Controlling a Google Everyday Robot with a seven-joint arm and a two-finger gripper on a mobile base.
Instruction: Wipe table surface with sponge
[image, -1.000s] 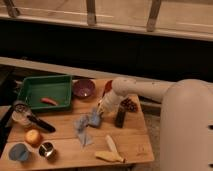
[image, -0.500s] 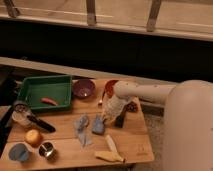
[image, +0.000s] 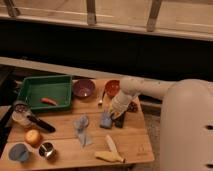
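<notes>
My hand (image: 114, 115) touches the sponge (image: 106, 120) from its right on the table (image: 62, 131); grip: cannot tell.

You see dim, warm light: the light-brown wooden tabletop (image: 62, 134) glows softly, darkness bands the upper frame, and the gripper (image: 113, 115) sits shadowed centre-right.

Far side — metal posts (image: 91, 11) stand on a pale rail (image: 115, 27) above a dark wall panel (image: 100, 50). Below it, a light ledge (image: 50, 66) runs left to right. Grey floor (image: 152, 131) at near right — lighting dim, warm.
</notes>
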